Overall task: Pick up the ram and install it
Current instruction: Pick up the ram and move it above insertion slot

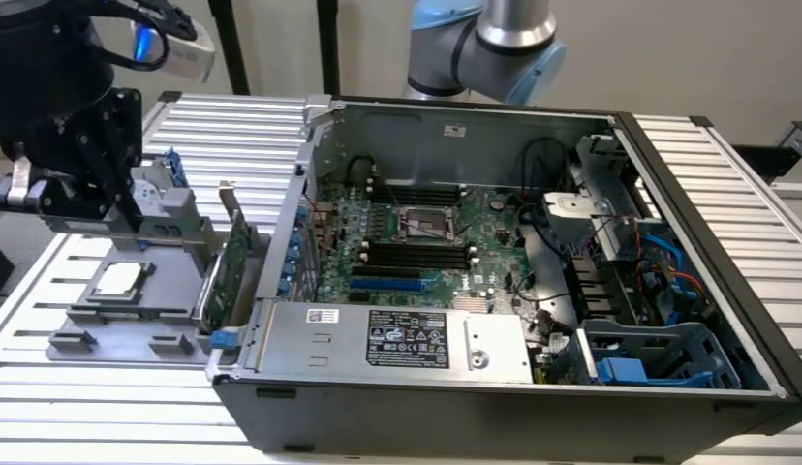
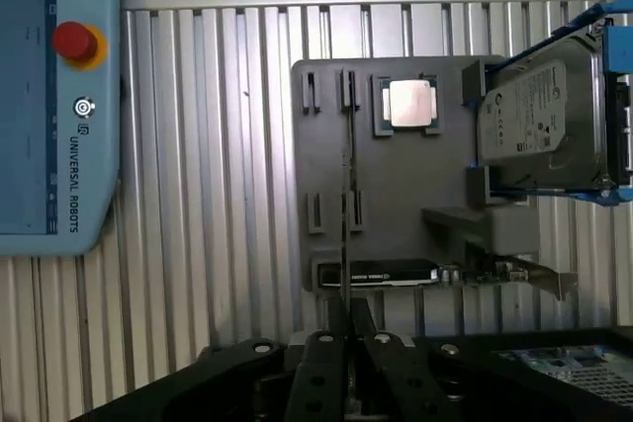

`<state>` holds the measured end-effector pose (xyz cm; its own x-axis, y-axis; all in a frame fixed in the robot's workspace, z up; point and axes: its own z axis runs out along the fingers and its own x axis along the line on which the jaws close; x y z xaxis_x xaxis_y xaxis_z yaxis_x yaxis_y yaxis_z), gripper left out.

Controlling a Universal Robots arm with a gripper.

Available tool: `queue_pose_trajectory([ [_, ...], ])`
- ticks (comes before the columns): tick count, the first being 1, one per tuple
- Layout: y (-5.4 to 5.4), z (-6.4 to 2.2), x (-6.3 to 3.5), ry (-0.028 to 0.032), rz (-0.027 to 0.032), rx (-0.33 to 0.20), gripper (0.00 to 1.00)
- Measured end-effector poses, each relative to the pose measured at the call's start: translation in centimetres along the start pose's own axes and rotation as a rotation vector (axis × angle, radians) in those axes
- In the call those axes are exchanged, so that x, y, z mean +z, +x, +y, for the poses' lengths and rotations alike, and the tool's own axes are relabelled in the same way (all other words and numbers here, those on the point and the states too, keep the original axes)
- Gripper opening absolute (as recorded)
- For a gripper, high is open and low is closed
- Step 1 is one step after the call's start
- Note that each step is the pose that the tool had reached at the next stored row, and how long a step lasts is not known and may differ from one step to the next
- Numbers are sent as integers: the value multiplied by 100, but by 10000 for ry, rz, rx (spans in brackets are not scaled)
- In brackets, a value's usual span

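While your hand point(image 2: 348, 311) is hovering over the grey fixture tray point(image 2: 396, 175), you are looking straight down onto the ram point(image 2: 346, 185). It is held on its edge in the hand, above the tray, and showing as one thin dark line. That line is starting right at the hand's tip and running straight away from it. The stick's long axis is therefore lying in line with the hand rather than across it, and its flat faces are turning toward the hand's two sides. The hand is clamping the stick.

Just beside the ram's far end, a processor chip point(image 2: 410, 103) is sitting in its own recess. Beyond that, a hard drive point(image 2: 539, 111) is resting in a blue caddy at the tray's edge. The green expansion card point(image 2: 475, 272) is lying along the tray side nearest the hand.

In the exterior view, the hand point(image 1: 123, 228) is hanging at the exterior view's left, above the tray point(image 1: 142, 310). The open computer case point(image 1: 505, 126) is sitting just beside the tray, toward the exterior view's right. Its black memory slots point(image 1: 415, 254) are lying well apart from the hand. The ribbed metal counter point(image 2: 227, 195) is carrying everything, including a teach pendant point(image 2: 49, 96) lying apart from the tray.
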<state>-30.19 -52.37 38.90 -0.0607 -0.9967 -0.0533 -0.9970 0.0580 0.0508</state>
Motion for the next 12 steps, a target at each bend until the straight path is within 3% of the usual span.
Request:
queue_pose_trajectory([
  [6,-25,-266,-159,-3,-47,-2,0],
  [12,-44,-535,-228,-4,-61,-3,0],
])
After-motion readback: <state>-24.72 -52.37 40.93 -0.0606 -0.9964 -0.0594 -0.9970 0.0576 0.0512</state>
